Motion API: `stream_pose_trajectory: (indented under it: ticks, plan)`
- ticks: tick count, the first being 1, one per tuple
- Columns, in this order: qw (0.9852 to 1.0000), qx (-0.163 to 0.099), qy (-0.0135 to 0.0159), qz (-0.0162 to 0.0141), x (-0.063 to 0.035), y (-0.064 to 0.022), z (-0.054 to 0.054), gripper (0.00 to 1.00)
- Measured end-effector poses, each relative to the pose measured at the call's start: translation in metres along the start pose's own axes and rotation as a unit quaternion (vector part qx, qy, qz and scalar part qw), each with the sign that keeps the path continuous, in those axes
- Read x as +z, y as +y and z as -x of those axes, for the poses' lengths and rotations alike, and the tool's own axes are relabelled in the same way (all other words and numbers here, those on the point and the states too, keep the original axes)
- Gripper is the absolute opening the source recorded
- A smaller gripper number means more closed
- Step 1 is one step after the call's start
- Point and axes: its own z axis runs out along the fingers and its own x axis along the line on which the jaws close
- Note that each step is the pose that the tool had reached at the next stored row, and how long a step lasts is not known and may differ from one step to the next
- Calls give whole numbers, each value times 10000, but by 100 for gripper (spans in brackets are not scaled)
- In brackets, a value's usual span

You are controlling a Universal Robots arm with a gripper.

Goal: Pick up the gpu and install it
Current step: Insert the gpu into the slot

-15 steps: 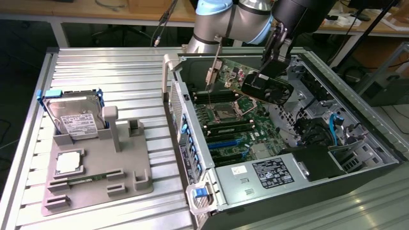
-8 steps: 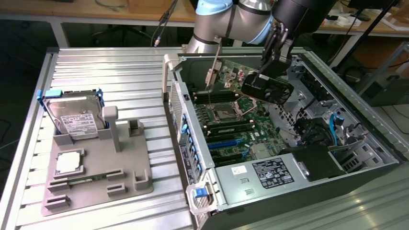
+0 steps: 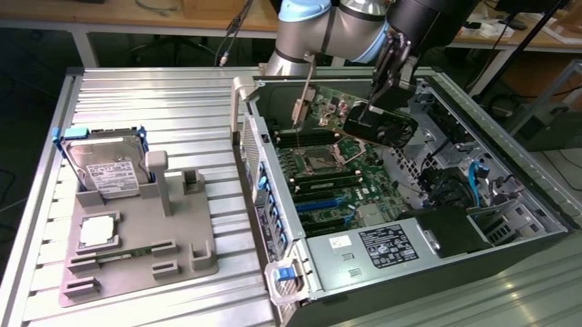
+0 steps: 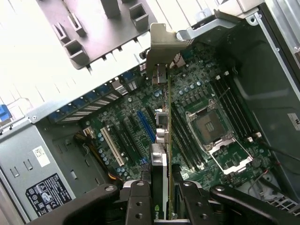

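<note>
We see the gripper [image 3: 375, 109] holding the gpu [image 3: 334, 112] up in the air inside the open computer case [image 3: 518, 225]. In the wrist view the two black fingers [image 4: 140, 204] press on the card from both sides, so the gripper [image 4: 161, 206] is closed tight on the gpu [image 4: 161, 136].

The gpu is a flat card. Its board is green and has many small parts on it. A black block sits on one side of it, and the fingers grab the card there. At one end there is a thin silver metal strip [image 3: 300, 109]. This end points to the case wall on the exterior view's left. The card is tilted in the exterior view. In the wrist view we look at it from its thin edge, with the silver strip [image 4: 164, 47] at the far end.

Under the card lies the big green motherboard [image 3: 341, 174] with its square silver socket [image 3: 326, 161]. The card hangs over the board and is not pushed into a slot yet. A blue slot [image 4: 145, 124] runs just beside the card in the wrist view.

Outside the case, on the metal table [image 3: 155, 95], a grey tray [image 3: 146, 262] holds a hard drive [image 3: 108, 163].
</note>
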Motion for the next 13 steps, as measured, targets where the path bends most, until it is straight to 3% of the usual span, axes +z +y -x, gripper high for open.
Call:
stream_pose_trajectory:
  ticks: [13]
  plan:
    - [9998, -182, 11, 1, 0, 0, 0, 27]
